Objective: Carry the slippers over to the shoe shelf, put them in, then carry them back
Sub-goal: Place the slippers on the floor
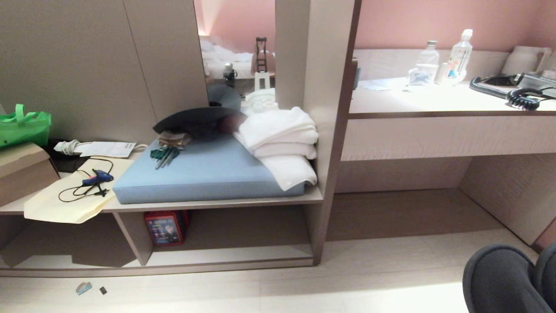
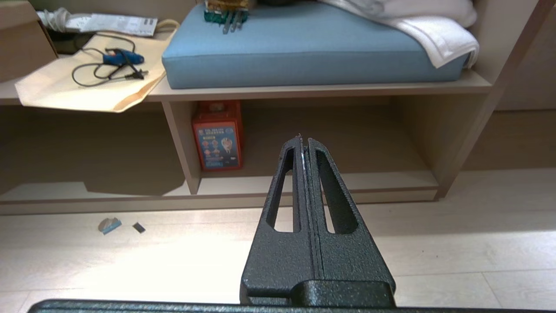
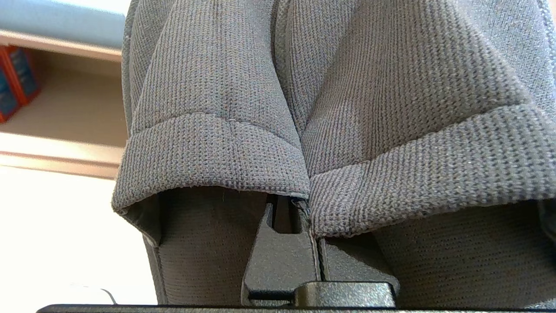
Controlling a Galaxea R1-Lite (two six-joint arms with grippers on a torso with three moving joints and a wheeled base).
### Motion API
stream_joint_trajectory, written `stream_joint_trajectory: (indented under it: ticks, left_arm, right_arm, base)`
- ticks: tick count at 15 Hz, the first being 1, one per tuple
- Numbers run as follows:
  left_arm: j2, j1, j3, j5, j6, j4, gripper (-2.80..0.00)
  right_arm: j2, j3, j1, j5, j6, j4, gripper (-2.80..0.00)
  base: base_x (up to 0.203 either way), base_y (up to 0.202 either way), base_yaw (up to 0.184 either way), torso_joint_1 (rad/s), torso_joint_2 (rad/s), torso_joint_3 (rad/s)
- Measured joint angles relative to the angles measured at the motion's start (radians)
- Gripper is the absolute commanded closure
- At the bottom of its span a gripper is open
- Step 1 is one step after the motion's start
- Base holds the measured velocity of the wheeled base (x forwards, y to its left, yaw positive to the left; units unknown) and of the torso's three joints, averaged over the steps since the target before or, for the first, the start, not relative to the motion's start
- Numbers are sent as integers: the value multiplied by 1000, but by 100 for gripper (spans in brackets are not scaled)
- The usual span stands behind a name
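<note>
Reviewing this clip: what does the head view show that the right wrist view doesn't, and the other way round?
Head view only: the desk counter with bottles and a phone, white towels, and a green bag.
Right wrist view only: the right gripper shut on the slippers, pinching the two inner edges together.
Both: the slippers, the blue cushion, the red box and the shoe shelf.

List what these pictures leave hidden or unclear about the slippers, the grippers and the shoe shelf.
- Slippers: the head view's lower right corner cuts them off; only the toes show.
- Right gripper: in the right wrist view its fingertips are buried between the slippers.
- Shoe shelf: shadow darkens its left compartment.
- Left gripper: shut and empty in the left wrist view, outside the head view.
</note>
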Motion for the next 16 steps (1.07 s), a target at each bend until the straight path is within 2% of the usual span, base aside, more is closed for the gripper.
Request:
stream_joint_trajectory:
  ticks: [16]
  left_arm:
    - [0,0,0,2,-7,-1,0]
  right_arm:
    - [0,0,1,0,6,0,0]
  base:
    - [0,0,0,3,3,-195]
